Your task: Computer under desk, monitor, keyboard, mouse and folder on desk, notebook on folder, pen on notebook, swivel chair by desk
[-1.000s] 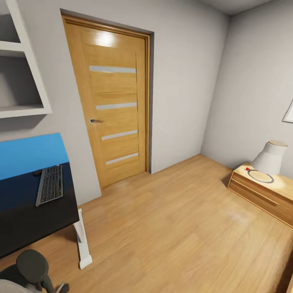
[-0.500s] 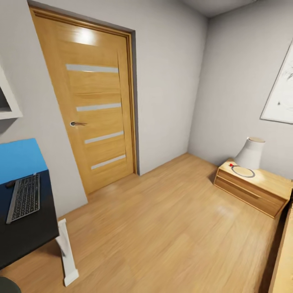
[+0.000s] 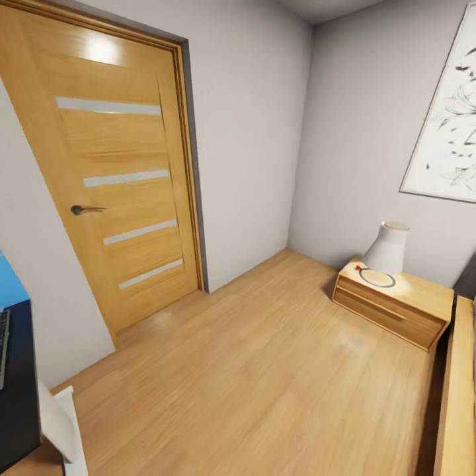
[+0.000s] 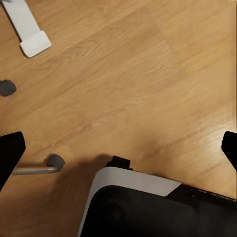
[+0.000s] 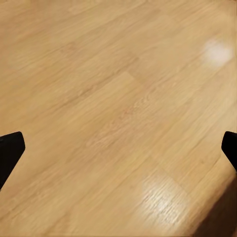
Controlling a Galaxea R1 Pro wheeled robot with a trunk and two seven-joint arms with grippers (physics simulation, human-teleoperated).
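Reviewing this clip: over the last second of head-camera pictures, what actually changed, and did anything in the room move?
The camera swung to the robot's right, so the whole picture slid left. The desk and keyboard are now cut down to slivers at the left edge, while the wall picture came into view. The door, the lamp and the nightstand kept their places in the room. Nothing was grasped or released.
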